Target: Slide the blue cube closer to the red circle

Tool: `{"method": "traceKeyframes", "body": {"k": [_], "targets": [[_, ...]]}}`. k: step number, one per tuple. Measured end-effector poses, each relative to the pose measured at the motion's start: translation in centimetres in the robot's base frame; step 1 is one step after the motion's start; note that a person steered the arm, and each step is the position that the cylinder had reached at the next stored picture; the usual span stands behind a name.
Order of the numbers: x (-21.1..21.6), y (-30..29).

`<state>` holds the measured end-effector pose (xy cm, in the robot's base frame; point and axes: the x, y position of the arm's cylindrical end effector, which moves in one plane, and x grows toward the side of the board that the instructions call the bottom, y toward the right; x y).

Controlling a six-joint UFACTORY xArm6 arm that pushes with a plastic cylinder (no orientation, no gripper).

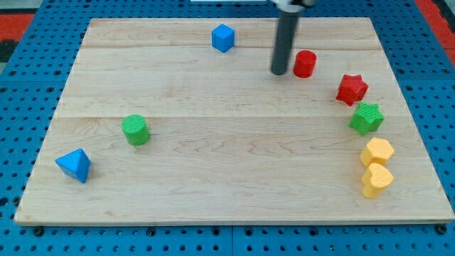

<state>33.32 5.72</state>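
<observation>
Blue cube (pixel 222 38) sits near the counter's (pixel 213 185) top edge, well to the view's left of my tip (pixel 279 72), which stands just left of the red circle (pixel 304 64). You have no claw, only the rod. You'd need to get left of the cube. Count: two blue, two red, two green, two yellow blocks.

Tip (pixel 279 72) just left of cylinder (pixel 305 64)

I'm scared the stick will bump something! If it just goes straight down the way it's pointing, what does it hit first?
Just the wooden board. My tip already sits on or right above it, beside the red circle and apart from the blue cube.
</observation>
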Motion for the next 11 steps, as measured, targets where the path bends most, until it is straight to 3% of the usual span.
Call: {"method": "traceKeyframes", "body": {"k": [2, 3, 4, 5, 6, 7, 8, 9, 10, 11], "targets": [[0.0, 11.8], [-0.2, 5.0], [-6.6, 10.8], [-4.1, 10.5], [-1.0, -2.1], [6.6, -12.0], [3.3, -23.4], [-5.2, -20.8], [-8.4, -11.8], [-8.7, -5.6]]}}
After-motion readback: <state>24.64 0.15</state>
